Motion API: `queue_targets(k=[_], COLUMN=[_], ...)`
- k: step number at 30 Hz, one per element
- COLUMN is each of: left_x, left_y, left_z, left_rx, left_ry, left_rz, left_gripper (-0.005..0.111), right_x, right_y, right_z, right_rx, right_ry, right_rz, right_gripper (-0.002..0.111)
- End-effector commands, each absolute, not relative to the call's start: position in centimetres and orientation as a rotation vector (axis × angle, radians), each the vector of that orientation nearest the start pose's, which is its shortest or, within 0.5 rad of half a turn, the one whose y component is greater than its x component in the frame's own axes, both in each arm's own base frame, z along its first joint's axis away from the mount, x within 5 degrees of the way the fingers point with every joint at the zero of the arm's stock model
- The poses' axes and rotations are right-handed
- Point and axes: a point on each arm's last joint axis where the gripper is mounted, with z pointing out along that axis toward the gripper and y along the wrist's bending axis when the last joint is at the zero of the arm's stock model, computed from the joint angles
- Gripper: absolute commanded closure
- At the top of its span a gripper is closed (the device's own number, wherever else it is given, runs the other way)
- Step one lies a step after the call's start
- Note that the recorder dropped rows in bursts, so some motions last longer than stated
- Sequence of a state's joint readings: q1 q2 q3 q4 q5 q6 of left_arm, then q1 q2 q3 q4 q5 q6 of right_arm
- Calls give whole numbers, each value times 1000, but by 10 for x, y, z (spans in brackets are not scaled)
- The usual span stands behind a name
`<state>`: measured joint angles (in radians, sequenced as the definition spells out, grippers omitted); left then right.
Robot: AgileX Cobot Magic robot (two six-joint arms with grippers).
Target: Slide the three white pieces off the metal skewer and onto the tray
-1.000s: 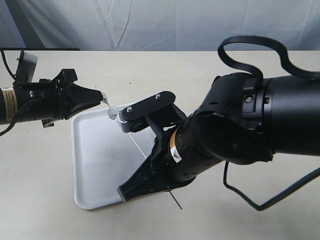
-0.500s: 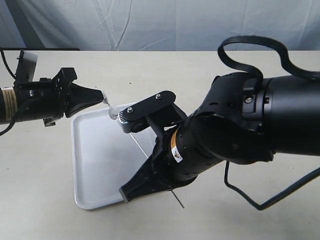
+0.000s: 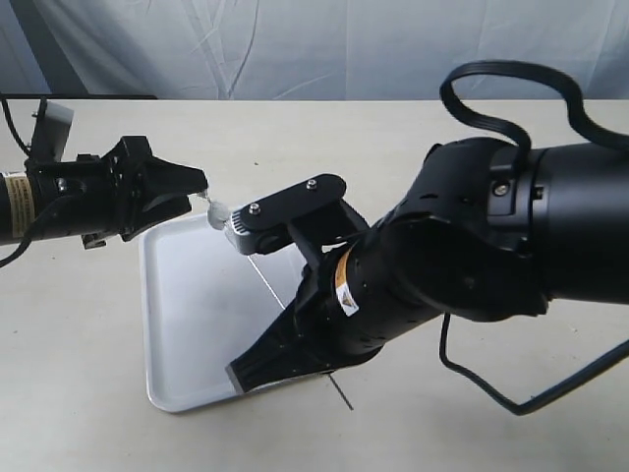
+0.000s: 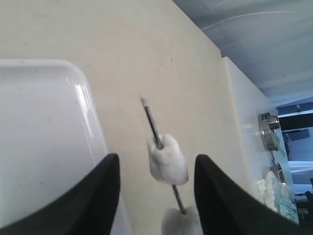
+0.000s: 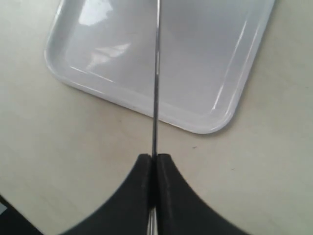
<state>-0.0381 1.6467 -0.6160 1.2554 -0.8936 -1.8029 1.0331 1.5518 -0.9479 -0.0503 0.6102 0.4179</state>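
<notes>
- Metal skewer (image 5: 155, 78): we find it held at its blunt end by the right gripper (image 5: 155, 157), whose jaws are pressed tight on the rod. It slants above the tray (image 3: 187, 324), its point reaching toward the tray's far corner.
- Left gripper (image 3: 197, 192): jaws parted and gripping nothing. One white piece (image 4: 167, 157) sits between the fingers without either visibly touching it.
- White pieces: the second white piece (image 4: 182, 224) sits just behind the first on the rod. We cannot make out a third. None lies on the part of the tray we can see.
- Risk, drop zone: the pieces seem to hang at or just beyond the tray's far rim, over the table (image 4: 146, 49). We judge that a piece pushed off there could fall outside the tray.
- Risk, regrip: jaws closing from this spread could pinch the bare rod or crush the soft piece instead of pulling it.
- Risk, rod: so thin a rod may pivot in the right grip under a sideways pull.
- Change from earlier frames: the left jaws were closed at the skewer's tip and now stand apart. The right arm has shifted slightly, and its hold looks unchanged.
</notes>
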Motion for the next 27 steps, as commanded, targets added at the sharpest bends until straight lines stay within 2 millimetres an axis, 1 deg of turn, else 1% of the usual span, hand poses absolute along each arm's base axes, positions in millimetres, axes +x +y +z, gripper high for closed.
queue_targets(k=[1, 6, 13, 16, 20, 27], left_x=[275, 275, 275, 274, 274, 273], left_y=[-81, -81, -82, -82, -82, -83], left_z=[184, 184, 186, 186, 186, 186], left_rx=[-205, -208, -196, -192, -190, -172], left_ry=[2137, 2138, 2123, 2119, 2120, 2128], left_rz=[-1389, -1387, -1415, -1422, -1422, -1424], left_gripper=[61, 61, 61, 66, 76, 78], right_x=[152, 150, 150, 150, 150, 150], right_y=[259, 261, 261, 261, 261, 261], right_z=[226, 227, 227, 227, 227, 227], right_rx=[-884, -873, -877, -876, -876, -876], right_ry=[2591, 2603, 2598, 2594, 2594, 2596], right_rz=[450, 510, 509, 512, 512, 511], right_gripper=[109, 109, 109, 109, 109, 109])
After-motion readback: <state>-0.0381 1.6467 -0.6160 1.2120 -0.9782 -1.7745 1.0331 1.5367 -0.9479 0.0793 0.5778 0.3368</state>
